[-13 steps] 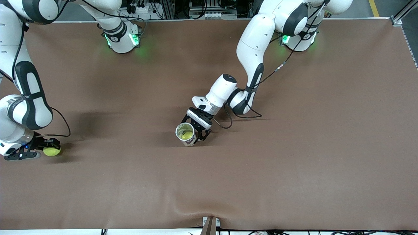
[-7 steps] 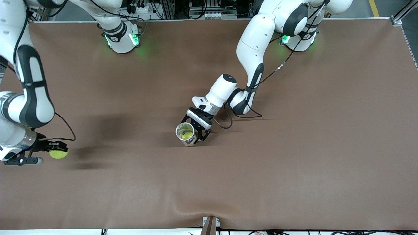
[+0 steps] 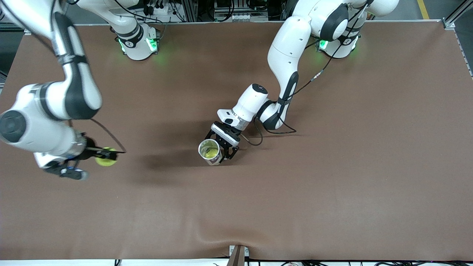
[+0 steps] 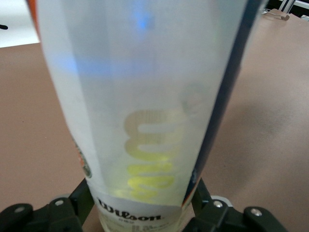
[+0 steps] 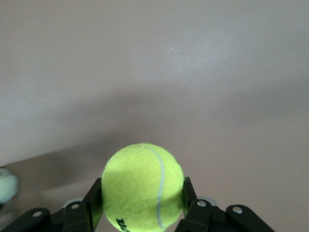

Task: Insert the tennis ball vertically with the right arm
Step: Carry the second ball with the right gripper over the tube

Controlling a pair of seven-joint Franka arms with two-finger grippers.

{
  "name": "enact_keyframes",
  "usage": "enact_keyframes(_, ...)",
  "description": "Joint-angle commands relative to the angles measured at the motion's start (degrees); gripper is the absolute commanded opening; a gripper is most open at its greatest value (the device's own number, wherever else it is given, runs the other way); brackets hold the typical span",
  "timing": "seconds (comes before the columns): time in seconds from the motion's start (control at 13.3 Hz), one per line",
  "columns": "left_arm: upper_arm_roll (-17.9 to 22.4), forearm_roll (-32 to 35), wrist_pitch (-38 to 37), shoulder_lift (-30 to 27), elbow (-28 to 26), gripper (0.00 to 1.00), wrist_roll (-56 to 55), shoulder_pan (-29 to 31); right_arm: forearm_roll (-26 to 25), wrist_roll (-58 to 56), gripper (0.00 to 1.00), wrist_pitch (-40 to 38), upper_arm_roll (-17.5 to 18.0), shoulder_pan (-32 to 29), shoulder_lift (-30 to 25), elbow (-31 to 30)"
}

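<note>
- The right gripper is up in the air over the brown table, toward the right arm's end of it, with its fingers clamped on either side of a yellow-green tennis ball.
- In the right wrist view the ball fills the gap between both pads, its white seam curving down the face turned to the camera (a round thing, so it has no long axis of its own).
- The left gripper is low near the middle of the table, its jaws spread wide around the base of a clear tennis ball can.
- The can stands upright, long axis vertical, open mouth up toward the front camera; something yellow-green shows inside, probably another ball, though the view is too dim to be sure.
- The left wrist view shows the can rising straight from between the fingers, printed label at its foot.
- Ball and can are well apart.
</note>
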Motion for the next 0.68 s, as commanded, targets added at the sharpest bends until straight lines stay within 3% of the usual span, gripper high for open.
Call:
enact_keyframes(0.0,0.89,-1.49,0.56,1.3,1.64,0.84,-0.22,-0.86,0.45,12.52,0.0,-3.19,-0.75,7.28,-1.07,2.31)
enact_keyframes(0.6,2.21,-1.22,0.29,1.56,1.73,0.84,0.31,-1.73,0.01,42.33,0.0,-2.14,-0.75,24.07,1.21,8.72)
